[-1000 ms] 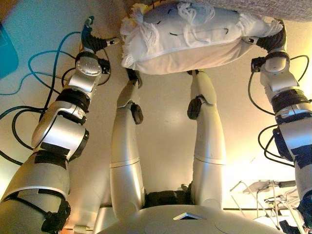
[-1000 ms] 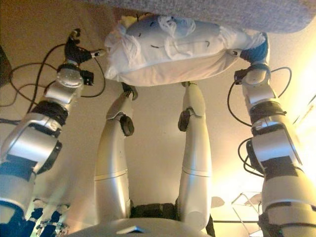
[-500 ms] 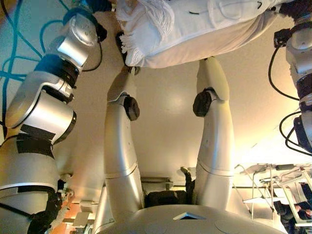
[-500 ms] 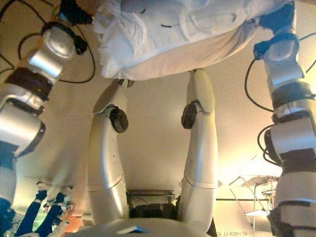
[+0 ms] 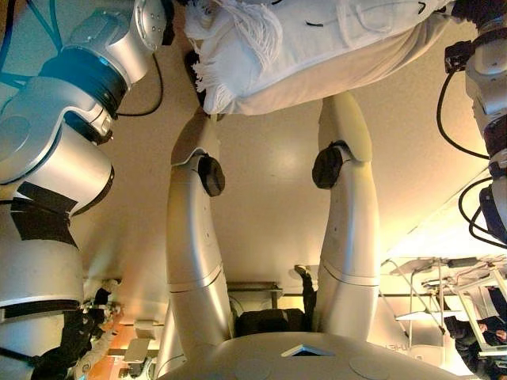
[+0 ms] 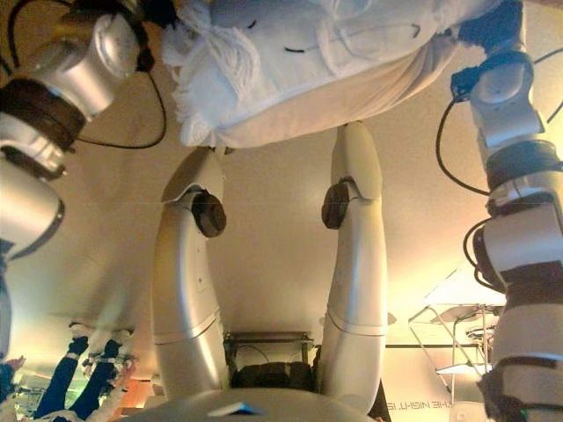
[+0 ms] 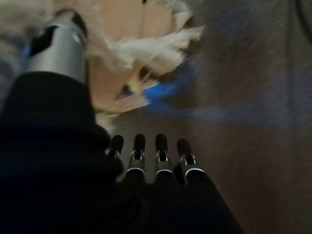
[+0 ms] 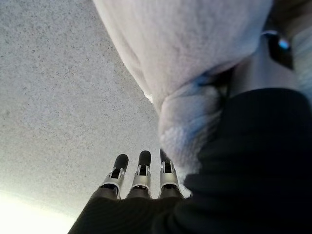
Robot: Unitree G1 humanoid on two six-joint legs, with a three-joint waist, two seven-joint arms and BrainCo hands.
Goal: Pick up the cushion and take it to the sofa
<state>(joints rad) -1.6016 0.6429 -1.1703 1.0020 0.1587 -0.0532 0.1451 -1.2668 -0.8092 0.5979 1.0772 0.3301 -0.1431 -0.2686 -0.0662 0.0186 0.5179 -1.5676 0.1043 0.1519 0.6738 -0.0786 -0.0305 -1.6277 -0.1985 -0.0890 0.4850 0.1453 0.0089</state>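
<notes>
The cushion (image 5: 317, 47) is white with a fringed edge and thin dark stitched lines. It hangs above the floor at the top of the eye views, clamped between my two hands. My left hand (image 7: 146, 156) has straight fingers, with the thumb by the cushion's fringe (image 7: 141, 48). My right hand (image 8: 141, 170) also has straight fingers, and the cushion's corner (image 8: 185, 48) bulges over its palm side. The floor lies beyond the right fingers and also shows in the left wrist view (image 7: 243, 97).
A beige floor (image 5: 269, 174) lies below the cushion. A metal frame stand (image 5: 444, 285) is at the lower right. Small clutter sits on the floor at the lower left (image 5: 119, 340).
Both arms and the cushion have risen toward the top of the eye views and look closer. The grey sofa edge seen above the cushion a second ago is out of those views.
</notes>
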